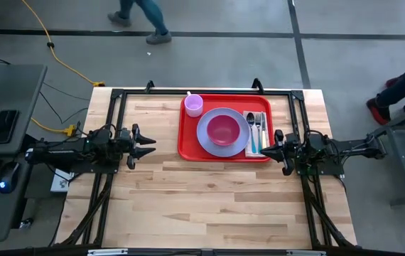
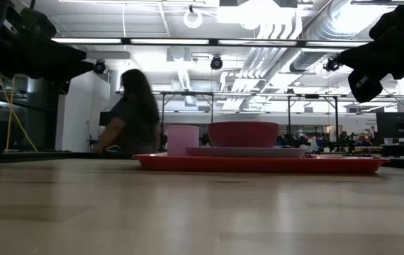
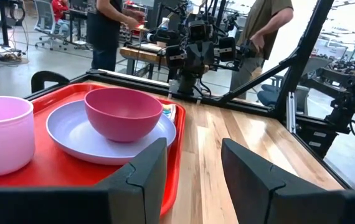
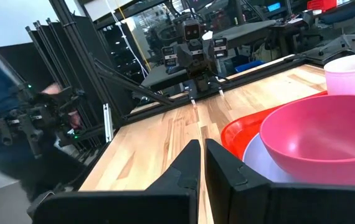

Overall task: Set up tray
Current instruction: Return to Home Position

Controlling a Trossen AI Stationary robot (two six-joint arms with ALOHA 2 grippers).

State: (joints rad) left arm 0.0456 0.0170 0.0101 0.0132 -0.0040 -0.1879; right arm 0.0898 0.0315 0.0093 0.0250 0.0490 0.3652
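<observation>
Pale wood planks cover your desk point(image 1: 209, 206), ringed by a black frame, with open workshop floor beyond it where a person in teal trousers point(image 1: 142, 18) walks past. At far left, a grey side desk point(image 1: 11, 107) carries a keyboard, a mouse and a phone. Your left arm reaches in from that side. Its left gripper point(image 1: 148, 144) hovers over bare wood, well apart from the tray, fingers point(image 3: 143, 171) partly open with nothing between them. Right of centre, against the desk's top edge in the high view, the tray point(image 1: 188, 146) sits flat on the wood, red, nearer your right arm than your left. On it, from the left, a pale pink cup point(image 1: 194, 104) stands upright in the corner. A lavender plate point(image 1: 204, 135) fills the middle with a pink bowl point(image 1: 223, 130) upright on it. A white napkin point(image 1: 254, 149) lies beside the plate along the tray's right side, with cutlery point(image 1: 257, 122) laid lengthwise on top. Your right gripper point(image 1: 268, 151) hangs just beside the tray's lower right corner in the high view and is raised off the desk in the low view. Its fingers point(image 4: 187, 165) are pressed almost together, only a slit between them, holding nothing. At the right edge, a person's red shoe point(image 1: 376, 108) shows. At table height, a person with long dark hair point(image 2: 132, 113) walks past in the room behind the tray.
</observation>
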